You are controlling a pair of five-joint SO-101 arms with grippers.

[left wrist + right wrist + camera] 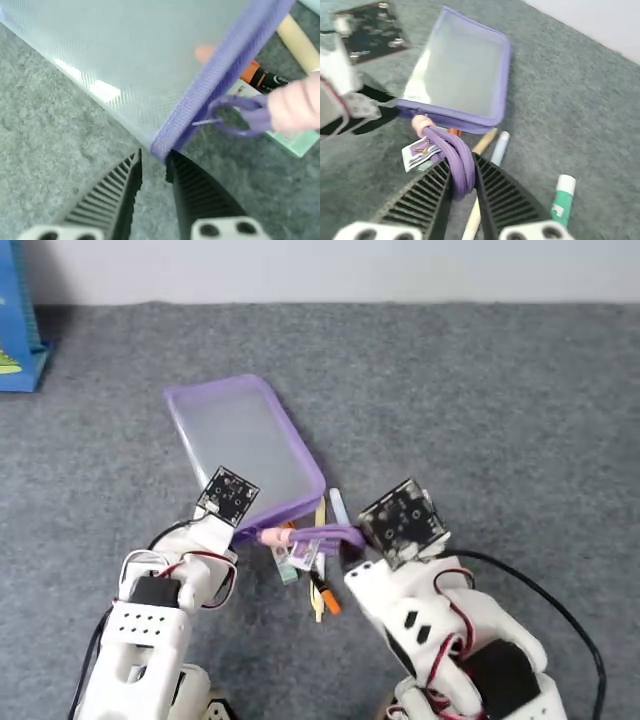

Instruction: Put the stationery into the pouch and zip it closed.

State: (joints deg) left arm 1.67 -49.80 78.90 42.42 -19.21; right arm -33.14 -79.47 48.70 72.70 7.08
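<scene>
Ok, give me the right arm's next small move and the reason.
Probably draw the strap along the edge of the pouch, away from the left gripper, to open it. The right gripper is shut on the strap, the left pinches the pouch's corner, and the pencil and pen lie outside.

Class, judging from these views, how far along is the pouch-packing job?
Done: nothing clearly packed. In hand: the left tool pinches the pouch by a corner, the right tool is shut on its purple strap. To do: the orange marker, pencil, blue pen and green stick lie outside; they must go in, then zipping.
</scene>
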